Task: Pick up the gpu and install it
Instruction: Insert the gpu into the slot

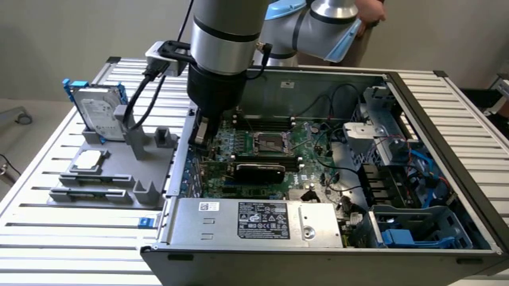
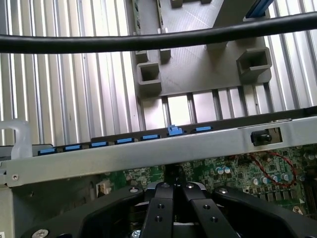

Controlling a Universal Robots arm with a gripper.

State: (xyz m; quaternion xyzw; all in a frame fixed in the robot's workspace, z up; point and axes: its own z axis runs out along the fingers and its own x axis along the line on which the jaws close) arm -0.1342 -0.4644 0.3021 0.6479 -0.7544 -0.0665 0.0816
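The gpu (image 1: 258, 171), a small black-shrouded card, stands on edge on the green motherboard (image 1: 310, 143) inside the open computer case (image 1: 445, 107), just below the processor socket. My gripper (image 1: 200, 142) hangs low inside the case by its wall on the exterior view's left, a short way from the card's end and apart from it. In the wrist view the gripper (image 2: 173, 186) has its two black fingers pressed together with nothing between them, just above the motherboard (image 2: 237, 173) and beside the case's metal wall (image 2: 148, 151).
A grey fixture (image 1: 111, 173) on the slatted table holds a hard drive in a blue frame (image 1: 99, 110), a processor chip (image 1: 89, 158) and a memory stick (image 1: 87, 193). The power supply (image 1: 254, 220) sits at the case's front. A person's hand (image 1: 370, 12) shows behind the arm.
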